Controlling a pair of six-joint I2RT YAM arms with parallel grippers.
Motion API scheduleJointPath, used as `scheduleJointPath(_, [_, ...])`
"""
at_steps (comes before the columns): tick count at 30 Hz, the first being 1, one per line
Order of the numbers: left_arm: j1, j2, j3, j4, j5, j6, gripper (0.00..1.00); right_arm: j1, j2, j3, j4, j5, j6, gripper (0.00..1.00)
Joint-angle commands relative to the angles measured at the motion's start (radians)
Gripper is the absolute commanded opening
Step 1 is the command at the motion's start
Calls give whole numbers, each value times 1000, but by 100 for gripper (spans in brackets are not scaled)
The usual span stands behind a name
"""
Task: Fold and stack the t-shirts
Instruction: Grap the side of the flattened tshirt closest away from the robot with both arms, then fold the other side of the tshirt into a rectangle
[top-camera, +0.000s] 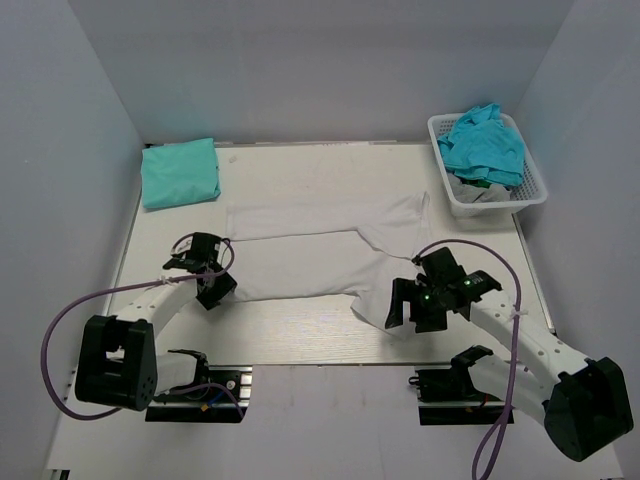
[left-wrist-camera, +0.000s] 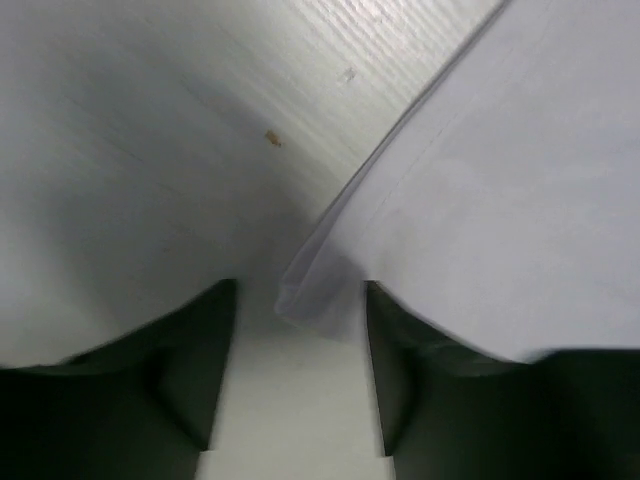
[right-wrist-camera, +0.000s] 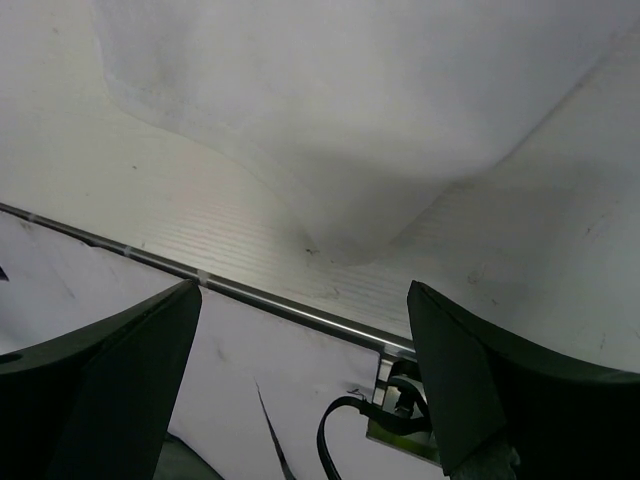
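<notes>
A white t-shirt (top-camera: 300, 250) lies partly folded across the middle of the table, sleeves toward the right. My left gripper (top-camera: 213, 285) is low at its near left corner. In the left wrist view that cloth corner (left-wrist-camera: 312, 295) lies between the parted fingers of the left gripper (left-wrist-camera: 300, 290), close to the right finger, not pinched. My right gripper (top-camera: 412, 305) hovers wide open over the shirt's near right sleeve. The right wrist view shows the white cloth (right-wrist-camera: 350, 100) beyond the right gripper (right-wrist-camera: 305, 290), with nothing between the fingers. A folded turquoise t-shirt (top-camera: 180, 172) rests at the back left.
A white lattice basket (top-camera: 500, 205) at the back right holds crumpled turquoise shirts (top-camera: 485, 145). The table's near metal edge (right-wrist-camera: 250, 292) runs right under the right gripper. Grey walls close in the table on three sides.
</notes>
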Motion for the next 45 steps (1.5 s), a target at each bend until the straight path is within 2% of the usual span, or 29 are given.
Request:
scheduleJointPath(1, [4,22,-35,78,9,-14,52,15,-2,-33,-39,45,53,90])
scheduleJointPath(3, [4,22,-44,87,9,-14,40,21,13,-33,-42,55,65,90])
scheduleJointPath(4, [4,22,-44,97,20,-14,24,26,13,-35,-44,62,74,90])
scheduleJointPath(7, [4,13,-44,97,29,-14,0,35,10,-21,-71,96,110,90])
scheduleJointPath(13, [4,-46,-34,58,17,-14,0,53,34,-6,-98,127,165,90])
scheduleJointPath(17, [4,-56,-14,58,39,-14,0,67,88,-13,9,84,150,90])
scheduleJointPath(22, [4,-11,16,32,40,-14,0,81,168,-7,118,23,145,80])
scheduleJointPath(25, [4,-1,16,32,30,-14,0,87,198,-30,174,-8,156,69])
scheduleJointPath(26, [4,-1,25,32,30,-14,0,89,202,-41,181,-10,160,63])
scheduleJointPath(27, [4,-1,25,32,30,-14,0,87,203,-39,183,-1,173,51])
scheduleJointPath(28, [4,-1,25,32,30,-14,0,87,203,-42,183,5,177,44])
scheduleJointPath(29, [4,-1,25,32,30,-14,0,86,200,-33,180,10,180,32])
scheduleJointPath(30, [4,-1,35,32,30,-14,0,86,196,-26,177,25,182,10])
scheduleJointPath(31, [4,-1,35,23,30,-14,0,84,179,-19,171,51,186,2])
scheduleJointPath(35, [4,-1,77,2,30,-14,0,78,177,77,128,153,194,0])
scheduleJointPath(39, [4,10,135,-9,30,-14,0,60,211,161,123,171,180,0])
scheduleJointPath(45, [4,137,293,-31,-6,4,0,-28,304,306,145,197,128,0])
